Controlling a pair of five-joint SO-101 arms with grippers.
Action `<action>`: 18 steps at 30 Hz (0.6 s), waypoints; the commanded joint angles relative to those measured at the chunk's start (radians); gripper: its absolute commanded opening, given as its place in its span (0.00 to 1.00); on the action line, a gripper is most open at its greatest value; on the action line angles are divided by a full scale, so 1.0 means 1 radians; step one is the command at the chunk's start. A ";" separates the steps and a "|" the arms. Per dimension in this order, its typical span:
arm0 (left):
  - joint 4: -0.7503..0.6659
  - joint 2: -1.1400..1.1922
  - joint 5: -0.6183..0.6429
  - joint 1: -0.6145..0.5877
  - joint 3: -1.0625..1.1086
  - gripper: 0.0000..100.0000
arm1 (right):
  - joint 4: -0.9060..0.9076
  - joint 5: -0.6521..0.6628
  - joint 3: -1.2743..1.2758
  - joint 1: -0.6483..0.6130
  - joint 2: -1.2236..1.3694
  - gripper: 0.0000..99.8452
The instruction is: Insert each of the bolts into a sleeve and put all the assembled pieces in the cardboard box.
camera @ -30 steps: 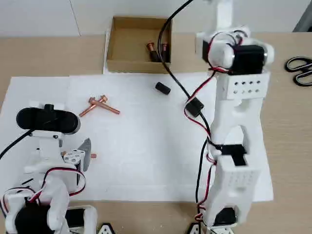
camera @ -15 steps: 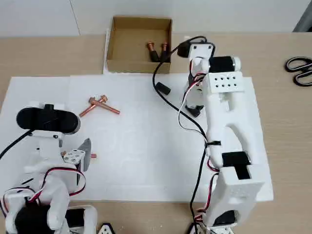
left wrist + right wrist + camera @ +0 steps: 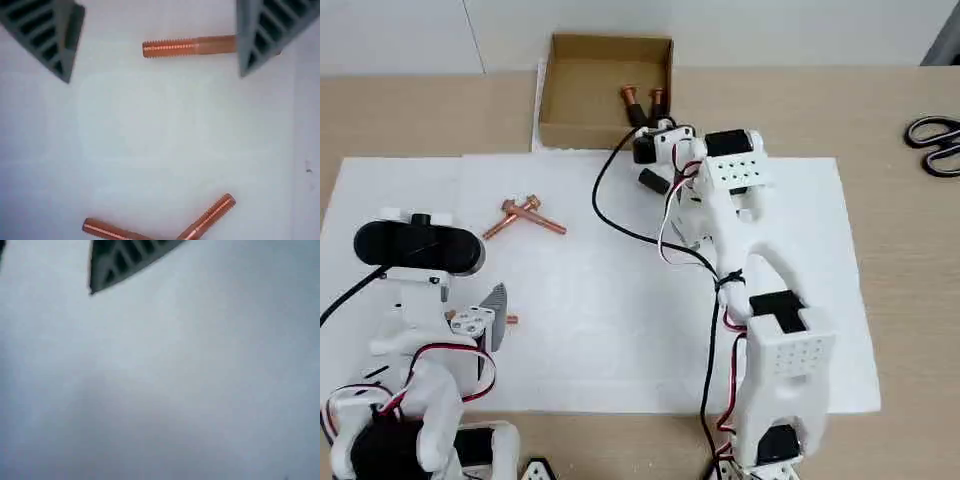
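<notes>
Right gripper [image 3: 655, 152] is hovering beside the sleeve [image 3: 654, 181] (how wide it stands, I cannot tell); ideally straddling it crosswise, bore clear. Left gripper [image 3: 154, 77] is hanging spread over a bolt [image 3: 185, 47].

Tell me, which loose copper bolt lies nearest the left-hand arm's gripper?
The lone bolt right by the left gripper; the other two bolts lie crossed together, farther off.

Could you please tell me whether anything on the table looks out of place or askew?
Nothing looks damaged or spilled. The two loose bolts lie crossed over each other near their heads on the white paper, which might make a clean grasp of either one harder. The scissors on the bare table have no evident part in this job.
</notes>
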 commanded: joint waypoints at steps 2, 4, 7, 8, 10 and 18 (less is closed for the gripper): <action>0.000 -0.003 0.008 -0.003 -0.008 0.20 | -0.010 0.026 -0.020 -0.004 -0.007 0.10; 0.000 -0.003 0.008 -0.003 -0.008 0.20 | 0.004 0.026 -0.054 -0.001 -0.007 0.10; 0.000 -0.003 0.008 -0.003 -0.008 0.20 | 0.042 0.026 -0.117 0.005 -0.008 0.10; 0.000 -0.003 0.008 -0.003 -0.008 0.20 | 0.045 0.026 -0.137 0.008 -0.005 0.10; 0.000 -0.003 0.008 -0.003 -0.008 0.20 | 0.045 0.026 -0.164 0.022 -0.001 0.10; 0.000 -0.003 0.008 -0.003 -0.008 0.20 | -0.001 0.052 -0.187 0.039 0.002 0.11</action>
